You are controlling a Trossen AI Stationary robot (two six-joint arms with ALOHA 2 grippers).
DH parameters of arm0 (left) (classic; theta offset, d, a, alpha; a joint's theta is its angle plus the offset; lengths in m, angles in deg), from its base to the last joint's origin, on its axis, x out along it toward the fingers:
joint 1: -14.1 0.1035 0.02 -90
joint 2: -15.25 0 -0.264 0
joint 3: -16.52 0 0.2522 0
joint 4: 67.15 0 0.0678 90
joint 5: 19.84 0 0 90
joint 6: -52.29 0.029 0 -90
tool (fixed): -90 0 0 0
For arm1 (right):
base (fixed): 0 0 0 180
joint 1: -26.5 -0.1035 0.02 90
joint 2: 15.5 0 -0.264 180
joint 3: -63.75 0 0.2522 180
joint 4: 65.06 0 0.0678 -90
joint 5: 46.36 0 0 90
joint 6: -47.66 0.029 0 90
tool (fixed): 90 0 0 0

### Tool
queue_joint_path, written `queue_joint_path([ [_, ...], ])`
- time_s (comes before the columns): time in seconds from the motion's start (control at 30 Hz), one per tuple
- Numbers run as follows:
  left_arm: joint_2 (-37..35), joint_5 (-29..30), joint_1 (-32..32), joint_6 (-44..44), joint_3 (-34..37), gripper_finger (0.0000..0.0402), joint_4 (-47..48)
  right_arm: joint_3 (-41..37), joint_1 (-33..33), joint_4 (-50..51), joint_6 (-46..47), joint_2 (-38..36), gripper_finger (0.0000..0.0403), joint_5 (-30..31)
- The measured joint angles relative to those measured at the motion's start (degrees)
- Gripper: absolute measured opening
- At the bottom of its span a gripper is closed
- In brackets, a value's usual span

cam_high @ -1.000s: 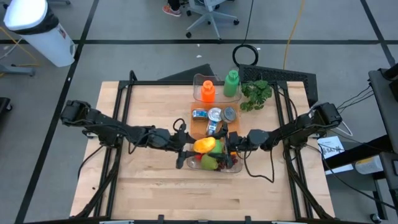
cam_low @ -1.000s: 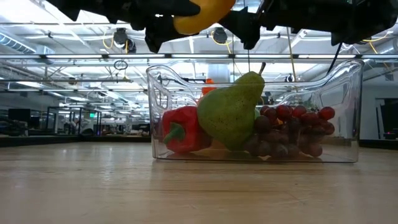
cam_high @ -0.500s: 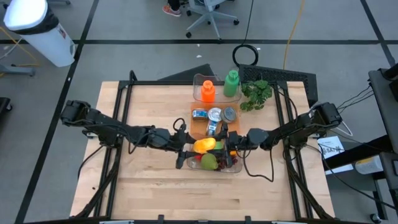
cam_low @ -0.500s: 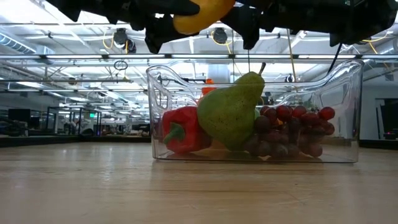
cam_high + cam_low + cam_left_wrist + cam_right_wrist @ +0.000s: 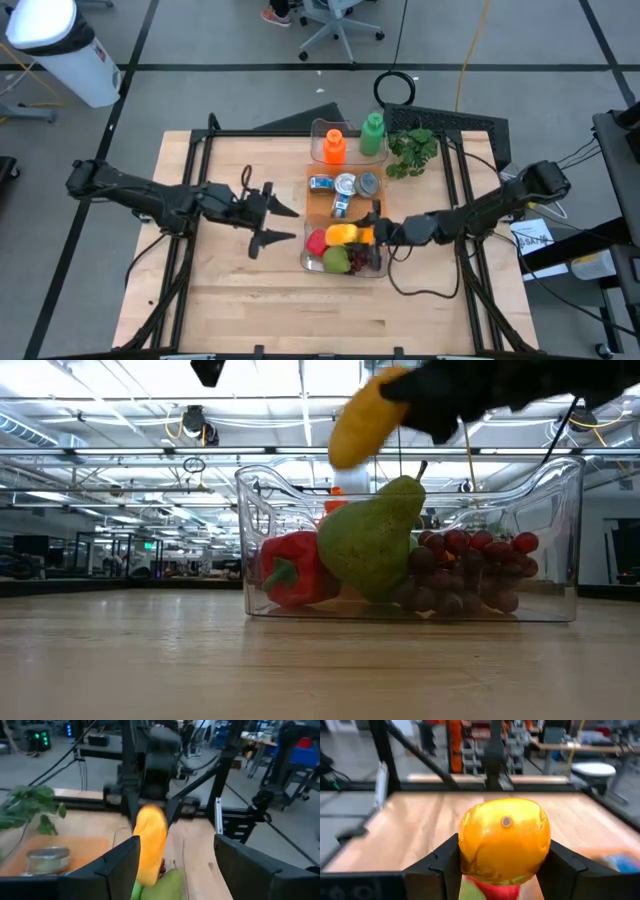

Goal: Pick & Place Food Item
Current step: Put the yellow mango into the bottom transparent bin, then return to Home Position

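**Right gripper holds the mango above the clear bin**

The wooden bench (image 5: 230, 290) carries everything, with both dark arms reaching in from its sides. The left gripper (image 5: 268, 213) stands with its fingers spread and empty, well off to the side of the clear bin (image 5: 560, 540), over bare wood. The right gripper (image 5: 372, 234) reaches over the bin from the opposite side, its fingers clamped on the yellow-orange mango (image 5: 504, 840), which sits squarely between them. In the low view the mango (image 5: 362, 420) hangs above the bin's rim, clear of the fruit beneath it.

Below the right gripper, inside the bin, a green pear (image 5: 375, 540) stands upright in the middle, a red pepper (image 5: 290, 570) lies against one side of it and a bunch of dark red grapes (image 5: 470, 570) against the other. Beyond the right gripper, on an orange tray (image 5: 318, 203), stand several small tins (image 5: 345, 183). Farther off are an orange bottle (image 5: 334, 146), a green bottle (image 5: 372, 133) and a leafy plant (image 5: 410, 150).
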State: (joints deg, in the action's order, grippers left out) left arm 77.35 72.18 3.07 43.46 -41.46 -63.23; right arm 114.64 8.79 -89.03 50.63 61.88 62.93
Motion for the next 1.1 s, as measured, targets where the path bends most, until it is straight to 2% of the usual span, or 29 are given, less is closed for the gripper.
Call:
queue_joint_path([
  [0.23, 0.8, 1.5, 0.5, 1.4, 0.0, 0.0253, -0.2, -3.4, -0.8, -5.8, 2.6, 6.1, 0.0188, 3.5],
  [0.37, 2.9, 3.9, 1.1, -0.5, 0.1, 0.0248, 0.6, -3.9, -1.4, -4.2, 3.3, 8.2, 0.0188, 3.4],
  [0.57, 5.0, 4.0, 1.8, -3.5, 0.1, 0.0256, 1.7, -3.9, -3.9, -0.1, 0.5, 8.0, 0.0193, 3.3],
  [0.83, 5.0, 4.0, 2.1, -3.3, 0.1, 0.0264, 2.0, -4.0, -6.1, 1.9, -3.5, 7.0, 0.0337, 3.0],
  [0.97, 5.0, 4.1, 2.1, -3.3, 0.1, 0.0257, 2.2, -4.0, -7.2, 6.0, -3.6, 3.4, 0.0373, 3.0],
  [1.1, 5.0, 4.1, 2.1, -3.3, 0.1, 0.0249, 2.8, -4.0, -8.4, 12.9, -3.7, -2.8, 0.0388, 3.0],
])
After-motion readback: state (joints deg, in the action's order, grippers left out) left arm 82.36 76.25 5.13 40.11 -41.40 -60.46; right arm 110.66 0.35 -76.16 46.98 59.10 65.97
